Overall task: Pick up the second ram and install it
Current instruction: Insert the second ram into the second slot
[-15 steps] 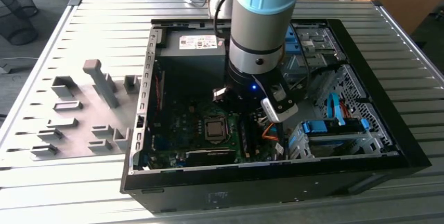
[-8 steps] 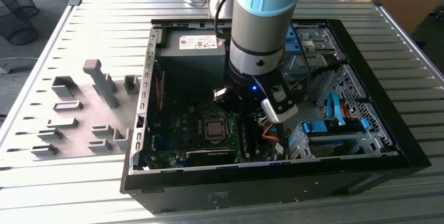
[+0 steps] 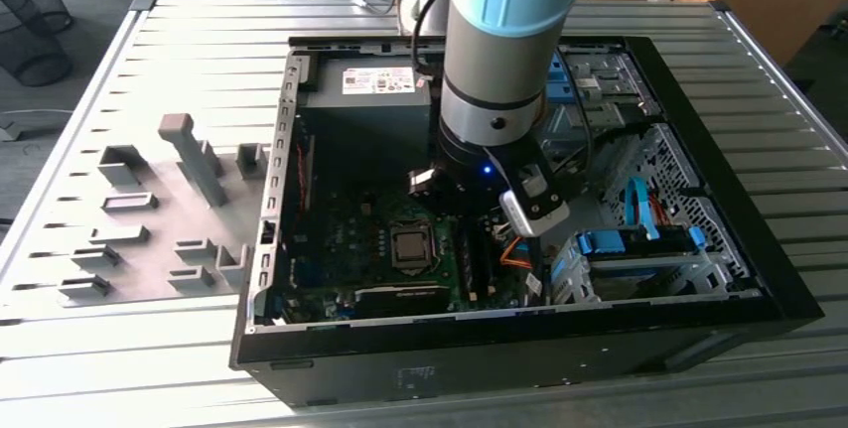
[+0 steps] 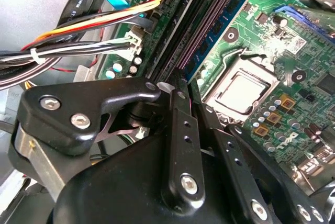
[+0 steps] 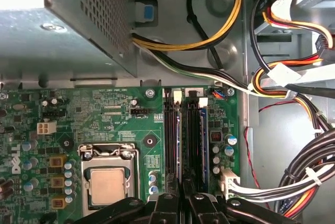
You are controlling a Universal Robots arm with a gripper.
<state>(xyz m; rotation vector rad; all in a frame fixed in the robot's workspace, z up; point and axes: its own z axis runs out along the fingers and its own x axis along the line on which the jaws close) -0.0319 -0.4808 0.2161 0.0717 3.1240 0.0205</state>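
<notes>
Down inside the open case (image 3: 742, 279), the arm (image 3: 503, 41) reaches to the motherboard (image 3: 357, 239), and its gripper (image 5: 183, 195) sits directly over the memory slots (image 5: 183, 140). In the first wrist view the two black fingers (image 5: 167, 205) stand close together at the slots' near end, with a thin dark edge between them in line with a slot; whether that edge is the ram, and whether the fingers clamp it, cannot be told. In the second wrist view the gripper (image 4: 191, 96) meets the long dark slots (image 4: 196, 30) at their end, and a blue-green stick with dark chips (image 4: 222, 22) stands seated in the slot row beside them.

The CPU socket (image 5: 107, 182) lies just beside the slots; in the exterior view it (image 3: 412, 246) is at about seven o'clock from the gripper. The grey power supply (image 3: 364, 110) sits at about eleven o'clock from the gripper, touching the case's far wall. Bundled cables (image 5: 293, 177) run along the other side of the slots from the socket. The case rests on a ribbed metal counter (image 3: 133, 349), where grey fixtures (image 3: 159, 219) stand close beside it at nine o'clock.
</notes>
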